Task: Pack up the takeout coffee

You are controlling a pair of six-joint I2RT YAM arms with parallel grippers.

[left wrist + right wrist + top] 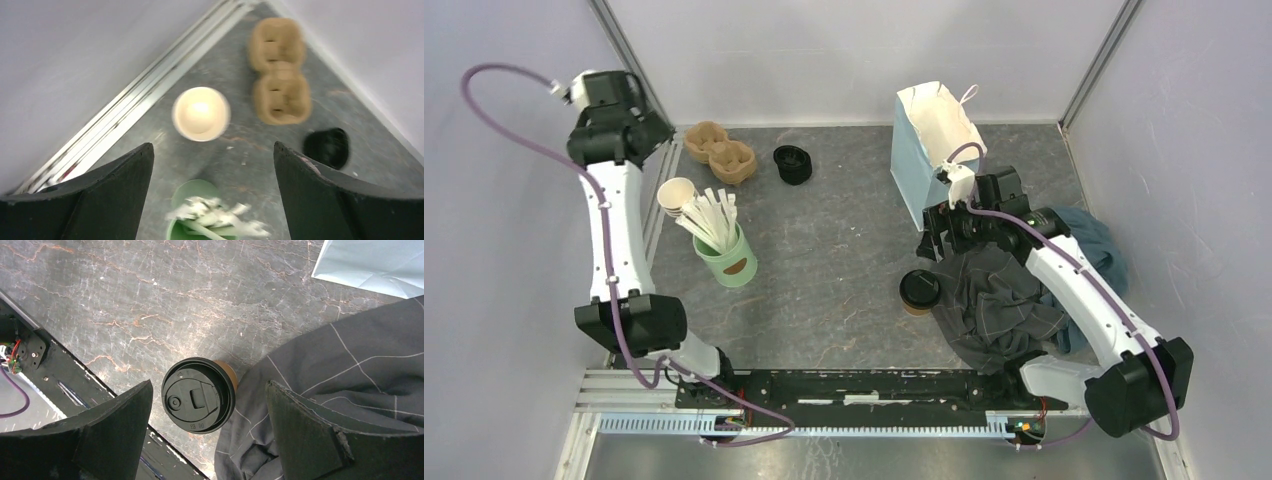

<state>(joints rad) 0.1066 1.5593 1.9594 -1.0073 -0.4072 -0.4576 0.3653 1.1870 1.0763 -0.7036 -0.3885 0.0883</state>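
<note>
Right gripper (942, 238) from above: we see it wide open, hanging near the lidded coffee cup (919, 290), which stands upright on the table beside the grey cloth (994, 300). On the left wrist, we find the left gripper (211, 150) spread wide and empty, an unlidded paper cup (201, 113) below. On the right wrist, we see the fingers apart and the lidded coffee cup touching the cloth.

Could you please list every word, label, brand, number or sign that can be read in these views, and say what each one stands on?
No text in any view is legible.
Black sip lid: small embossed marks near its edge, too small to read.
Green cup: a brown oval mark on its side, with no letters that can be made out.
Blue paper bag: no print visible.
</note>
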